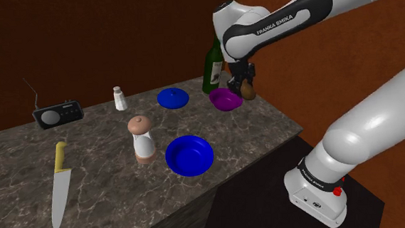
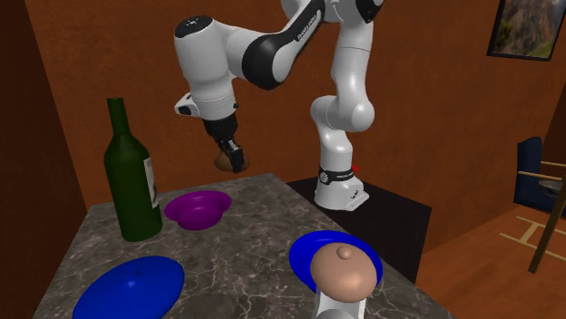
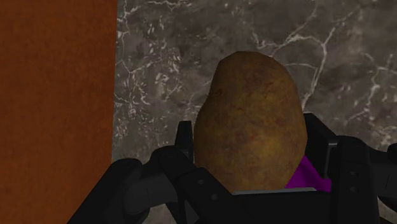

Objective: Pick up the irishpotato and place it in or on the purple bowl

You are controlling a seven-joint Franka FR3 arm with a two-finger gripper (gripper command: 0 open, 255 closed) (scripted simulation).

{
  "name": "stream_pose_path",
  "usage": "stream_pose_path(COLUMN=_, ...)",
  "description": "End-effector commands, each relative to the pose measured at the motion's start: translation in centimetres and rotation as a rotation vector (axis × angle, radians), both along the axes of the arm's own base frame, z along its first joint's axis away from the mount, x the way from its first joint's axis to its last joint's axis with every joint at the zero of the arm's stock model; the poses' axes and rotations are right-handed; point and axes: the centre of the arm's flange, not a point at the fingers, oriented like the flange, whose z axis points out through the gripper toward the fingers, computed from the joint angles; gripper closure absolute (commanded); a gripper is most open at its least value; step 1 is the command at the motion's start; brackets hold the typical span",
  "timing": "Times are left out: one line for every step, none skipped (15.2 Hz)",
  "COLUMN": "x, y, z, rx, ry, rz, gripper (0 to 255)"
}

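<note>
The brown potato [image 3: 249, 121] is hanging clenched between the fingers [image 3: 337, 159] of the gripper [image 1: 244, 86], its long axis running across them, roughly level with the marble counter [image 1: 89, 158]. The wrist view is catching a sliver of the purple bowl [image 3: 310, 175] behind the potato, while the shoulder view is showing the potato in the air just beside that bowl. The arm is arching over, with its hand pointing downward.

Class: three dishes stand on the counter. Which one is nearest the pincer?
The purple bowl, beside the green bottle; the blue plate and blue bowl lie farther off.
</note>
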Motion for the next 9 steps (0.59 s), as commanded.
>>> stream_pose_path(x=2.7, y=-0.4, z=0.1, rx=0.0, ry=0.0, rz=0.0, gripper=255)
stream_pose_path(x=4.0, y=-0.6, z=0.1, rx=0.0, ry=0.0, rz=0.0, gripper=255)
stream_pose_path(x=5.3, y=-0.8, z=0.1, rx=0.0, ry=0.0, rz=0.0, gripper=255)
stream_pose_path(x=6.6, y=-1.0, z=0.1, rx=0.0, ry=0.0, rz=0.0, gripper=255)
stream_pose_path(x=7.9, y=-1.1, z=0.1, rx=0.0, ry=0.0, rz=0.0, gripper=255)
stream_pose_path(x=10.1, y=-1.4, z=0.1, rx=0.0, ry=0.0, rz=0.0, gripper=255)
stream_pose_path(x=10.1, y=-1.4, z=-0.4, rx=0.0, ry=0.0, rz=0.0, gripper=255)
stream_pose_path(x=10.1, y=-1.4, z=-0.9, rx=0.0, ry=0.0, rz=0.0, gripper=255)
stream_pose_path(x=10.1, y=-1.4, z=-1.5, rx=0.0, ry=0.0, rz=0.0, gripper=255)
